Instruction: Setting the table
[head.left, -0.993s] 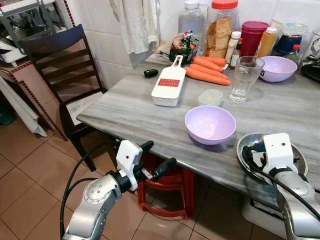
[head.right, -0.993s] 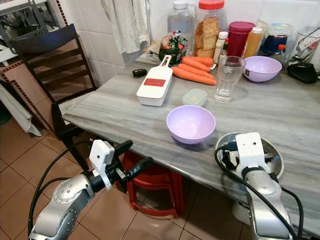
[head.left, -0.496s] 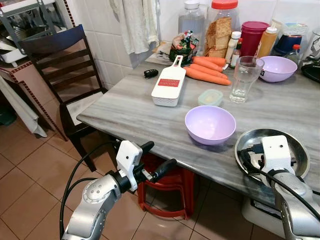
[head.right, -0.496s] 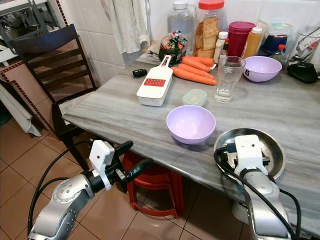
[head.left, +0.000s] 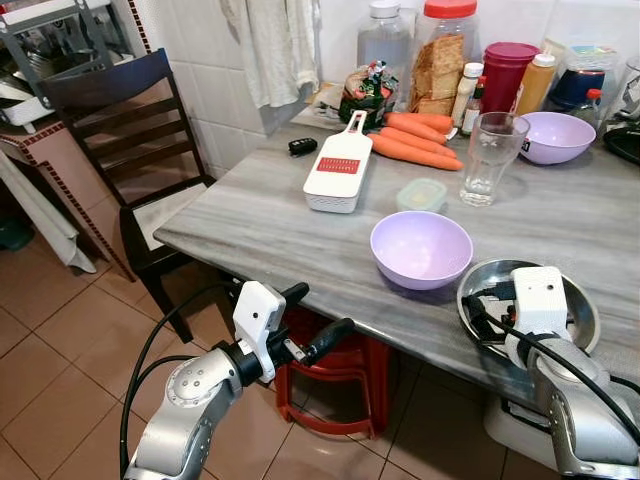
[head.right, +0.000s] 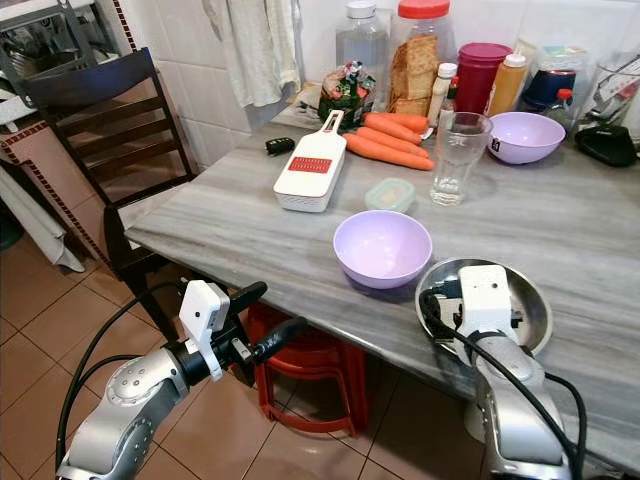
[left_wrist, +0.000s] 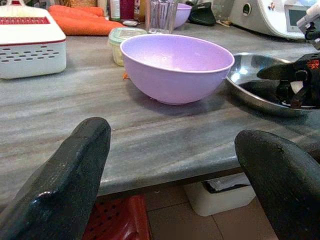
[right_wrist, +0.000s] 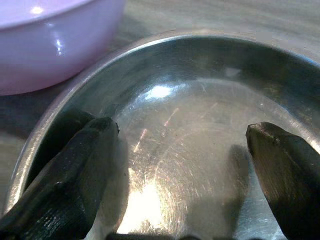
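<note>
The shallow round steel plate (head.left: 583, 305) now lies further toward the robot's left along the near edge of the grey marbled table (head.left: 260, 215) than it did a second ago, when it sat well to the right of the near lilac plastic bowl (head.left: 420, 248). Half a second ago there was a plain gap between the two; now the plate's rim lies just beside the bowl, close to touching it.

The right gripper (right_wrist: 182, 165) is inside the plate, its two black fingers (right_wrist: 65, 170) spread wide apart with their tips on the steel floor. It holds nothing; from the spread fingers resting in the dish, it looks to be dragging the plate sideways by pressing on it rather than by clasping it.

The left gripper (head.left: 310, 318) is held just off the near table edge, a little above the height of the table top, unclenched and empty, in the same place throughout.

Behind the bowl stand a clear drinking glass (head.left: 491, 155), a small lidded container (head.left: 421, 194), a white and red grater (head.left: 338, 168), carrots (head.left: 415, 140) and a second lilac bowl (head.left: 555, 135).

Plate and bowl now sit as one place setting at the near edge. Any further slide risks knocking the bowl.
</note>
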